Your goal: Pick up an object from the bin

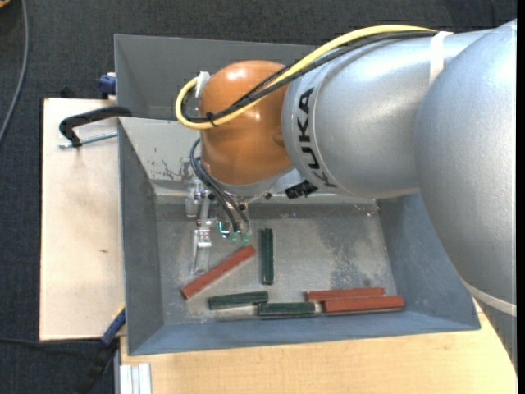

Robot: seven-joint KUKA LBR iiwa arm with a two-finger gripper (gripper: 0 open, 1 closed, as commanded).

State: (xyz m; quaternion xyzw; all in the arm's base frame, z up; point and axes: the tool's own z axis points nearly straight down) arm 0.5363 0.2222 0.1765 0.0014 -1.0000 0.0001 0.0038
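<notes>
This looks like the approach step. The end effector [215, 238] hangs low by the left side of the bin [141, 253], just above a slanted red stick [215, 274]. I cannot tell whether it is open or shut. The next move calls for straddling that stick squarely, clear of the green stick [267, 255] nearby.

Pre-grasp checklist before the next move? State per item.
1. Hand low over the left floor of the grey metal bin, by the upper half of the slanted red-brown flat stick: ok.
2. That stick lies flat, nothing on it: ok.
3. Gap between its upper end and the dark green stick at the hand's right in the view: cannot tell.
4. Hand clear of the bin's left wall: ok.
5. Hand touching the red-brown stick: cannot tell.
</notes>
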